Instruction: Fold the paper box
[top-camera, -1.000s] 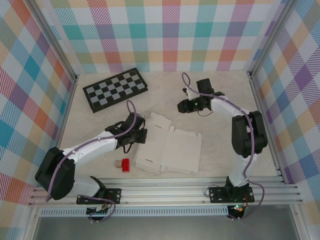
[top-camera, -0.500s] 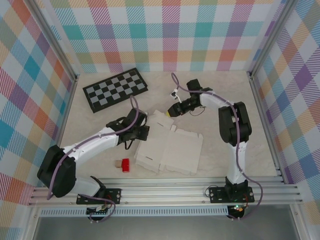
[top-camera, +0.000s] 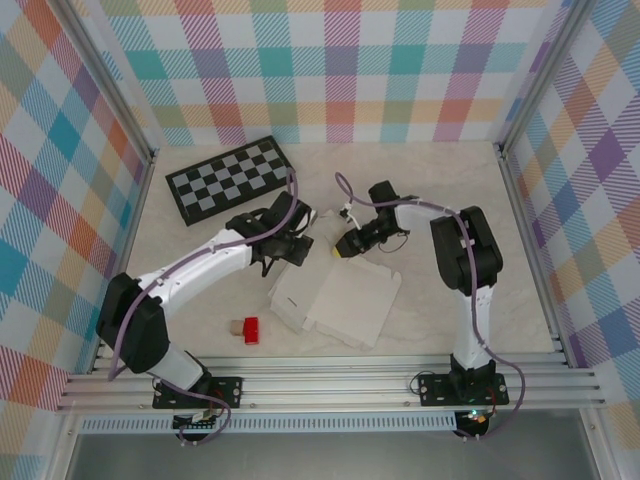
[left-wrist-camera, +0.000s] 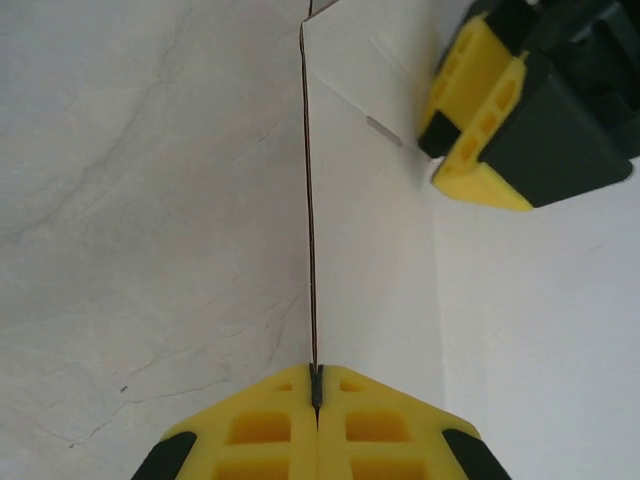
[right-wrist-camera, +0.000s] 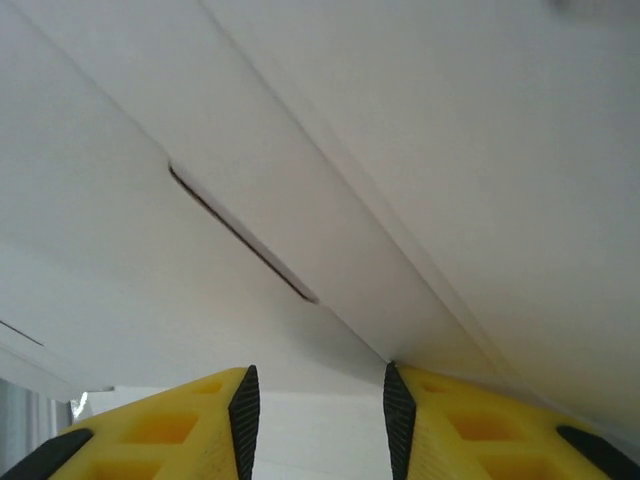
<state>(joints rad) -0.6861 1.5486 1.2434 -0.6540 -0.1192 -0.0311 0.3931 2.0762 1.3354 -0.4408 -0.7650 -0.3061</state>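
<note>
Swung inward, left tool pinches the paper box edge; right tool spread.

paper box central, checkerboard behind-left of it, small block left of it

Bright, even light, faint soft shadows; the paper box blurs close in the right wrist view.
</note>
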